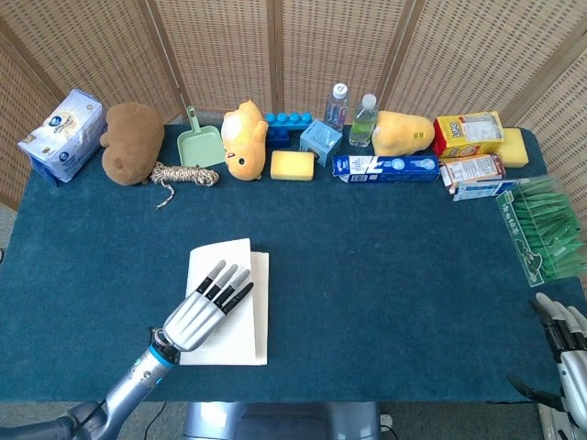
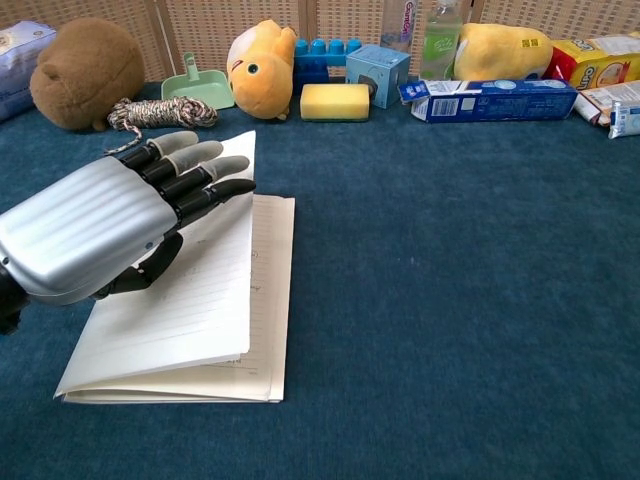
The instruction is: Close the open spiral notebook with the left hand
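The white notebook [image 1: 225, 258] lies on the blue table near the front left, its top sheet folded over to the right and almost flat, with a lined page edge [image 2: 275, 300] still showing along the right side. My left hand [image 1: 204, 307] is palm down over the notebook's left half, fingers stretched out and slightly apart, holding nothing. In the chest view the left hand [image 2: 100, 235] lies on or just above the notebook [image 2: 190, 325]; I cannot tell if it touches. My right hand [image 1: 564, 344] stays at the table's front right corner, empty, fingers apart.
Along the back edge stand a tissue pack [image 1: 62, 133], a brown plush [image 1: 131, 142], a rope coil [image 1: 179, 174], a green dustpan [image 1: 200, 142], a yellow plush [image 1: 243, 137], a sponge [image 1: 293, 165], bottles and boxes. A green packet [image 1: 541, 229] lies at the right edge.
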Controlling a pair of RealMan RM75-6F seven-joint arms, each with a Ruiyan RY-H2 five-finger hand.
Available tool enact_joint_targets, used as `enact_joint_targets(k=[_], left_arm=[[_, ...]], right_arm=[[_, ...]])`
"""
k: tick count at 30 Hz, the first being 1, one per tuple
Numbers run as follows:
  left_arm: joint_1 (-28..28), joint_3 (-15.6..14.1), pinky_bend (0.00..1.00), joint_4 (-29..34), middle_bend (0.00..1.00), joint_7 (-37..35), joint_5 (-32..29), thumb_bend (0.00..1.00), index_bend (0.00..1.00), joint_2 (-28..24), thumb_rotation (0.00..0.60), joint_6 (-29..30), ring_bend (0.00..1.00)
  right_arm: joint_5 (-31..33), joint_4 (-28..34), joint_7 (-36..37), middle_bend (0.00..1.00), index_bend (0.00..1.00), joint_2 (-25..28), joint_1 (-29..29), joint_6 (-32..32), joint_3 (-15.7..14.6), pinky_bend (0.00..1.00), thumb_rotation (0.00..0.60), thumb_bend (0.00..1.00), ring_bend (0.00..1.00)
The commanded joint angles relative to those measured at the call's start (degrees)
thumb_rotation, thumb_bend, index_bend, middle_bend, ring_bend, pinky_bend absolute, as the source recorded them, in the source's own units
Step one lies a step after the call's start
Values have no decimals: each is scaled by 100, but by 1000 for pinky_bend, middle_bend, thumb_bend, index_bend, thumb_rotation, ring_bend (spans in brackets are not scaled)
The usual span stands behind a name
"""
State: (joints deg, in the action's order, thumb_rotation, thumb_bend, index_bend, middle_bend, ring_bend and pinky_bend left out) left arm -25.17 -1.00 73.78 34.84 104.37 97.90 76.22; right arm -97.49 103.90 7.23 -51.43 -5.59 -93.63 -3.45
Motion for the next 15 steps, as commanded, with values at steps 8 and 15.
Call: enact_joint_targets(k=[8, 15], left_arm=[[74, -95, 31, -203, 0, -274, -207, 296, 0, 143, 600, -85, 0], [90, 40, 52, 331, 0, -114, -468, 295, 0, -49, 600, -184, 0]], right_arm=[[-22, 19, -45, 0, 0, -15, 5, 27, -19, 0, 600, 0, 0], [-6, 11, -21, 0, 0, -10, 14, 38, -16, 0, 600, 0, 0]])
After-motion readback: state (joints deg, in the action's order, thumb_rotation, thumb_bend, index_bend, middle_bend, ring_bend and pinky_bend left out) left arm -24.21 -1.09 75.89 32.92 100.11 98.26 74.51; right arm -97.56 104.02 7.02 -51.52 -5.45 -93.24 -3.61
